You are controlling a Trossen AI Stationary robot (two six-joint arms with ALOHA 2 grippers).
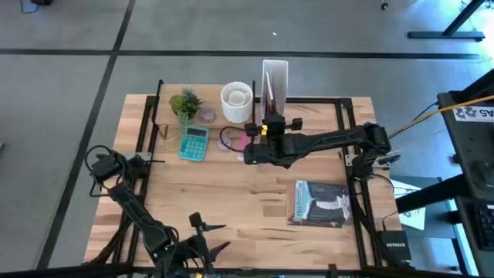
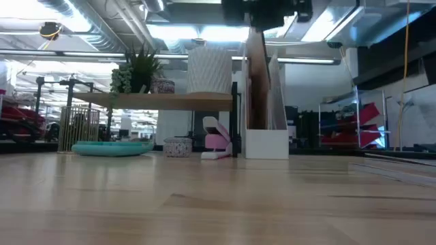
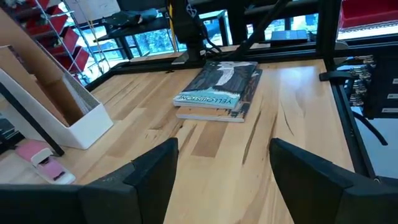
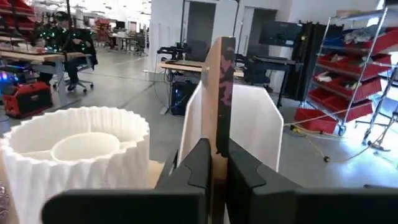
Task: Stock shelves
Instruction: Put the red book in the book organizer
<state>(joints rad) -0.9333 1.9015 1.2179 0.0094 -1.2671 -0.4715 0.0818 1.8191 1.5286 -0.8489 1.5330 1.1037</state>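
My right gripper (image 1: 269,122) is at the far middle of the table, shut on a thin brown book (image 4: 217,93) that stands upright at the tall white file box (image 2: 266,143). Left of the box is the shelves' light-wood board (image 2: 163,101). It carries a white ribbed pot (image 4: 81,149), a plant (image 1: 185,103) and a small jar (image 1: 207,114). My left gripper (image 3: 217,168) hovers open at the table's near left edge (image 1: 210,234), holding nothing. My right gripper pinches the brown book's thin near edge (image 4: 216,146) between its two fingers, high on the book. The fingers come roughly level from the table's near side. The book stands upright, its lower part (image 2: 253,116) down in the white file box, whose wall hides its bottom.
A grey-covered book (image 1: 320,203) lies flat at the near right. A teal calculator (image 1: 194,143) and a pink stapler (image 2: 216,144) lie by the shelves, with a wire holder (image 2: 78,128) at the left end. Black frame rails (image 1: 349,147) line the table's sides.
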